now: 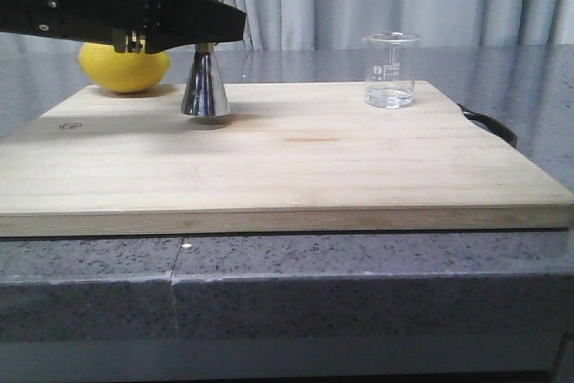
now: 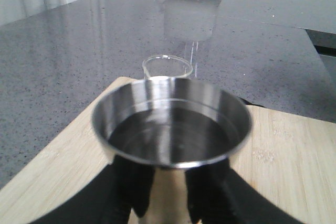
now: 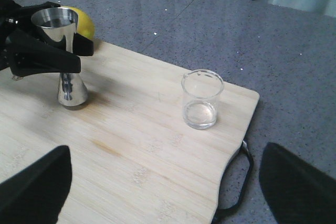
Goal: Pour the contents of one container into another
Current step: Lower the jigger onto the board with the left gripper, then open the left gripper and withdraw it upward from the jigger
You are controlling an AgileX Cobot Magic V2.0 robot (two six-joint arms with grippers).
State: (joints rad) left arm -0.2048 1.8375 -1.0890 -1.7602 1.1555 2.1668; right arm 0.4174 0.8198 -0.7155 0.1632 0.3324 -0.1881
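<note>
Left hand [image 1: 208, 31] is clamped on the narrow waist of the shiny steel hourglass jigger [image 1: 205, 87], while the small clear glass beaker [image 1: 390, 70], probably light, slick and fragile, stands untouched across the wooden board [image 1: 296, 168], best gripped mid-wall by the wide-open right hand [image 3: 157, 182].

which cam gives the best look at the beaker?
Right wrist view: the beaker stands unblocked on the board, rim and clear base both visible. Front view shows it side-on with its printed marks. Left wrist view shows only its rim behind the jigger.
</note>
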